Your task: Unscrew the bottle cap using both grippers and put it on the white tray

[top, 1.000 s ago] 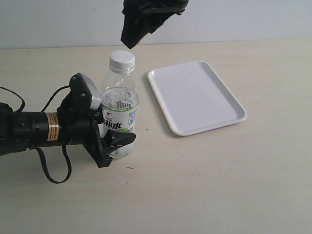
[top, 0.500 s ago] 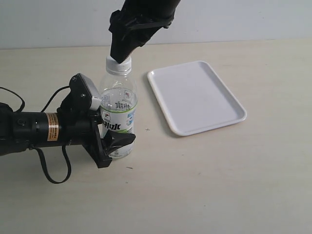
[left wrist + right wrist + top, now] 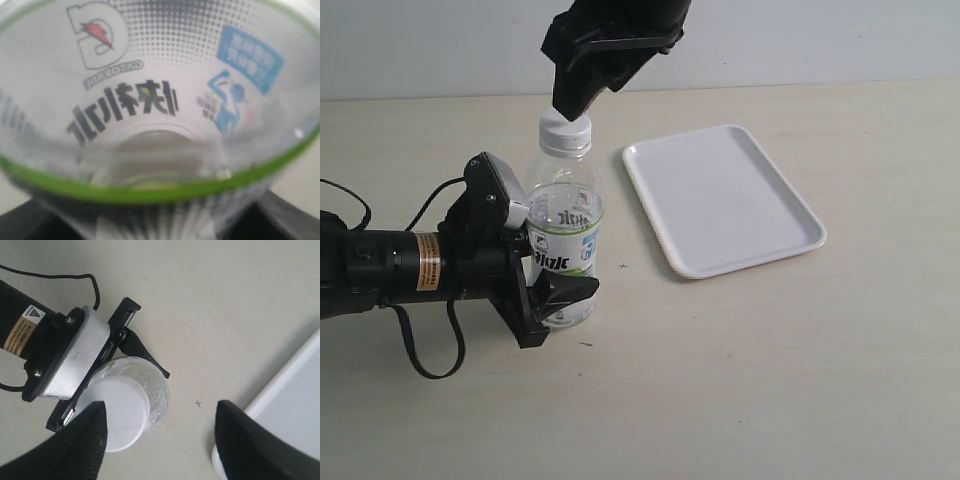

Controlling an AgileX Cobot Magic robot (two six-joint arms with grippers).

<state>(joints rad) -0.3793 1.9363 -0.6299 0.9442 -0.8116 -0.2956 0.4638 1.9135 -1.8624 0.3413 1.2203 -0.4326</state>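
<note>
At the far left, a black arm (image 3: 380, 265) lies low over the table (image 3: 770, 380), reaching toward the middle. It has an orange sticker (image 3: 428, 262) round its barrel and a black cable (image 3: 420, 345) looping below it. At its tip, the left end effector (image 3: 552, 285) is clamped on the lower part of the bottle (image 3: 565, 220). One black finger (image 3: 565, 290) presses against the near side of the bottle, just above its base.

The bottle stands upright on the table, left of centre. It is clear plastic with a white wrapper (image 3: 565, 235) edged in green and printed with dark lettering. The left wrist view is filled by this wrapper at close range, blurred, with a green band along its edge.

The white cap (image 3: 565, 133) sits on the bottle's neck. Directly over it hangs the right end effector (image 3: 575, 100), coming down from the top of the exterior view with its tip at the cap's upper edge. Whether it touches the cap cannot be told. In the right wrist view its two fingers (image 3: 85, 450) are spread well apart and grip nothing. The cap lies next to one finger, which partly overlaps it, and not midway between the two.

To the right of the bottle, apart from it, the white tray (image 3: 720, 200) lies flat on the table, turned at a slant. One corner of it shows in the right wrist view beside the other finger.
</note>
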